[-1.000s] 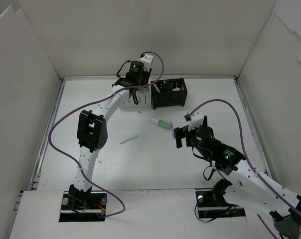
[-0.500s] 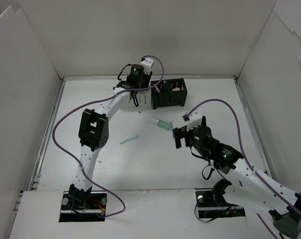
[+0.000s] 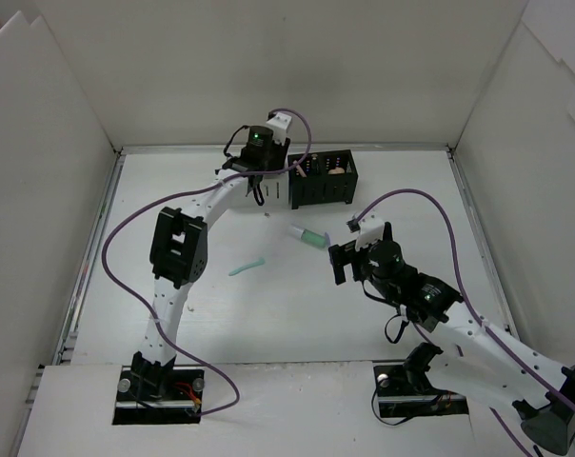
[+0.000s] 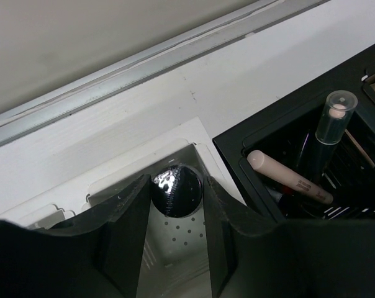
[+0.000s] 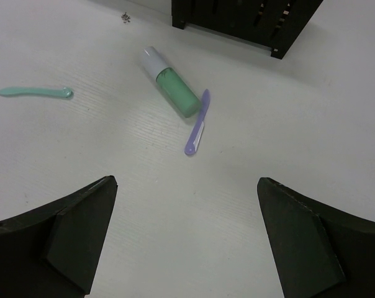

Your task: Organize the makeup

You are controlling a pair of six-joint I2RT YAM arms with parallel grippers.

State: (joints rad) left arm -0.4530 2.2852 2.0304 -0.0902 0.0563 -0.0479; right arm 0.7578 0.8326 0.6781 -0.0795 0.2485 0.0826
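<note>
My left gripper (image 4: 177, 184) is at the back, above the white slotted box (image 4: 189, 136). Its fingers are opening around a round black cap (image 4: 178, 194), seen end-on over a white compartment; the body below the cap is hidden. In the top view the left gripper (image 3: 259, 154) covers that box. My right gripper (image 5: 186, 181) is open and empty, well above the table. Ahead of it lie the mint-green tube (image 5: 172, 83) and a purple stick (image 5: 198, 123) touching it. A mint stick (image 5: 35, 92) lies to the left. In the top view the tube (image 3: 308, 236) and the mint stick (image 3: 247, 268) lie mid-table.
The black slotted box (image 3: 323, 179) stands right of the white one and holds a peach tube (image 4: 287, 177) and a clear-capped stick (image 4: 330, 121). White walls surround the table on three sides. Purple cables loop over both arms.
The left wrist has lowered slightly over the boxes at the back. The right gripper has barely moved. The items on the table have not moved.
</note>
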